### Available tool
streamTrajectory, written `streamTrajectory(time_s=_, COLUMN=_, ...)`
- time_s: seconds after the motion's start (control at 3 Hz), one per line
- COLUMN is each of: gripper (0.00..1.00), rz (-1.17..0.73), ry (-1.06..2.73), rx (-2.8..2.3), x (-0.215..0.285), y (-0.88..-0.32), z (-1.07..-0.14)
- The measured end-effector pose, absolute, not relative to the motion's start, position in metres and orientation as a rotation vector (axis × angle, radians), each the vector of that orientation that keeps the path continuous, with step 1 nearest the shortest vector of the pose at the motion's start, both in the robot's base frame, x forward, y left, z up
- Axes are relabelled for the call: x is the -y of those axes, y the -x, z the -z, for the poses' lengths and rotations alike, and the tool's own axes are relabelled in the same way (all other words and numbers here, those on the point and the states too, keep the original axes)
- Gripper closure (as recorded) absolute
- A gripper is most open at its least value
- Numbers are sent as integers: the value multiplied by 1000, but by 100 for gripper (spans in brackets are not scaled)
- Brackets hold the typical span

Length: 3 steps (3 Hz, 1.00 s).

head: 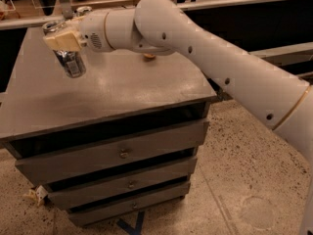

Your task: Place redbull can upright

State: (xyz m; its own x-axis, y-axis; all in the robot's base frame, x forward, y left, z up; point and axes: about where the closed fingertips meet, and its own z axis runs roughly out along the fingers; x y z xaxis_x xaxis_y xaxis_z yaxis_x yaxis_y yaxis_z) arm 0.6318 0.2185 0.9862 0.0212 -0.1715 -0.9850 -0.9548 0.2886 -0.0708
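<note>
The redbull can (71,63) is slim and silver-blue with a shiny end. It hangs slightly tilted, nearly upright, over the far left part of the grey cabinet top (107,92). My gripper (61,39) is at the can's upper end, and its cream fingers (68,41) are shut on it. I cannot tell if the can's bottom touches the surface.
A small orange fruit (148,57) on the cabinet top is mostly hidden behind my arm. A second can's silver top (83,10) peeks out at the back edge. The cabinet has three drawers (122,153) and stands on a speckled floor.
</note>
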Motion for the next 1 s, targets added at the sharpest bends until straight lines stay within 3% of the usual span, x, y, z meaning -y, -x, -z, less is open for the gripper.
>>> streamTrajectory(time_s=1.0, gripper=100, rz=-826, ry=934, rx=-1378, x=-210, y=-629, z=-950)
